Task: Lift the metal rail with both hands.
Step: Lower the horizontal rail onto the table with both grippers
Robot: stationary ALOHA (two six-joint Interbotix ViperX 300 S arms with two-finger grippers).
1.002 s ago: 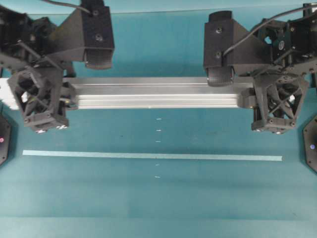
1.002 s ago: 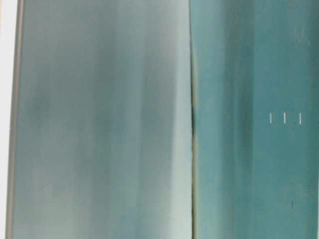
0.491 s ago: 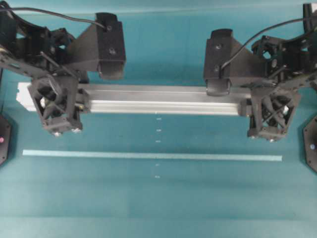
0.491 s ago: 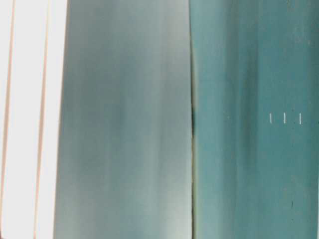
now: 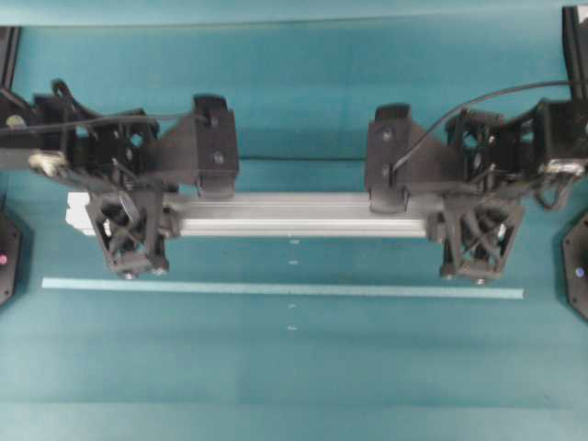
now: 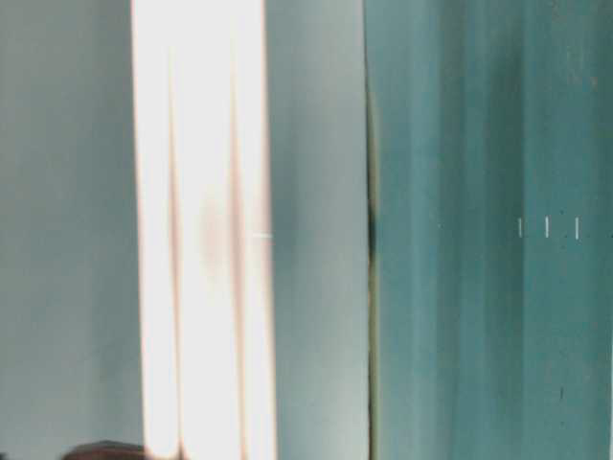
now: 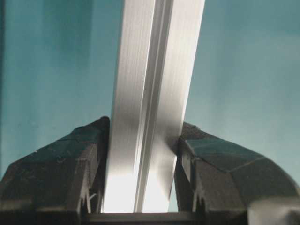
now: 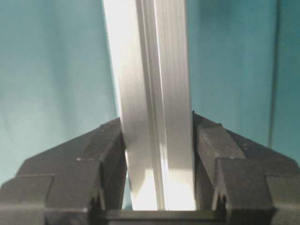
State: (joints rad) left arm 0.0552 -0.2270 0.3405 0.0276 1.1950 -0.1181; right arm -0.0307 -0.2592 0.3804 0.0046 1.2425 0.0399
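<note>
Teal worktop [image 5: 303, 377] is filling the overhead view, with a thin pale tape strip [image 5: 283, 289] lying across it parallel to the near edge and a short column of small white tick marks [image 5: 293, 262] crossing that strip near the middle. Beyond the strip, toward the far edge, the metal rail [image 5: 294, 214] is stretching lengthwise from the left side to the right side, running parallel to the tape.

Near the rail's left end, the left gripper [image 5: 129, 225] is clamping the bar; in the left wrist view its two black fingers [image 7: 61, 164] are pressing against both grooved sides of the silver extrusion [image 7: 150, 103]. Near the right end, the right gripper [image 5: 478, 230] is doing the same, and in the right wrist view its fingers [image 8: 229, 154] are sitting tight against both sides of the rail [image 8: 150, 93].

From table level, a bright overexposed band [image 6: 203, 230] is crossing the picture; I cannot tell from that view whether the rail is touching the surface or hanging clear of it.
</note>
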